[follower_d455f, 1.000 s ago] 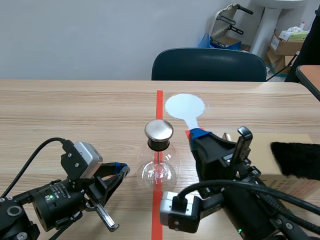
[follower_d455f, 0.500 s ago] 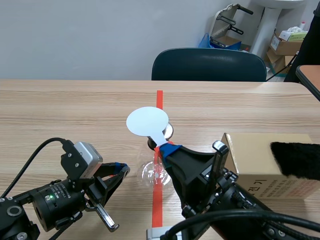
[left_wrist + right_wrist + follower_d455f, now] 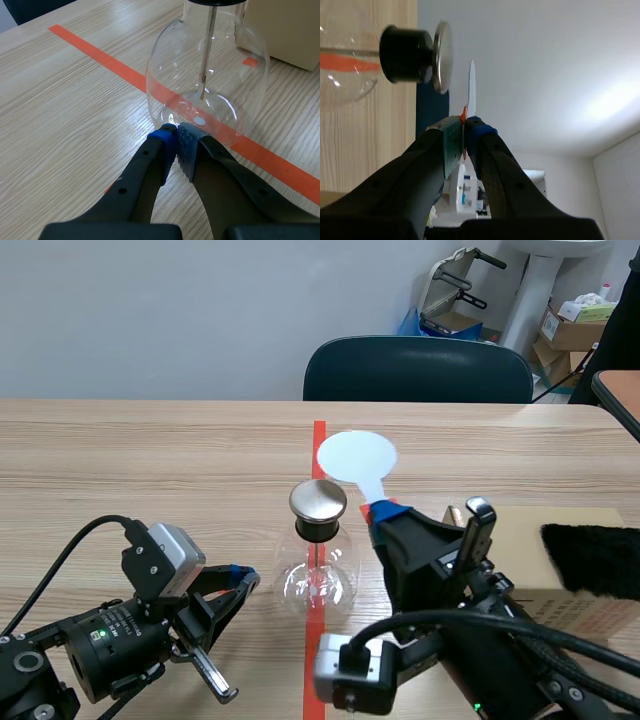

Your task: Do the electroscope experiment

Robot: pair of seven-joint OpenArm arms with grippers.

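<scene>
A glass flask (image 3: 318, 578) is stood in the mid of the table (image 3: 120, 460), on the red tape line (image 3: 319, 435). It is topped w/ a black plug (image 3: 319, 530) & a shiny metal cap (image 3: 318, 500).

The left gripper (image 3: 246, 580) is kept low at the near left, pointed at the flask. It is clenched on nothing. In the left wrist view its two pads are seen pressed tight together, just beside the foot of the glass; touching or not can't be told. A thin rod (image 3: 210, 45) inside the flask, hung down from the plug, is shown clearly in that view.

A white paddle (image 3: 356, 457) is gripped by its stem in the right gripper (image 3: 383, 510), just right of the flask. The round white part is held up, a bit to the far right of the cap. Its flat face is seen in the scene view. In the right wrist view only its thin edge is seen, w/ a small gap left btw it & the cap, so no touch is made.

A brown box (image 3: 522, 535) is laid at the right, w/ a black fuzzy cloth (image 3: 595, 555) on it. Only a corner of the box is caught by the left wrist view, beyond the flask. A dark chair (image 3: 417, 370) is stood at the far side of the table.
</scene>
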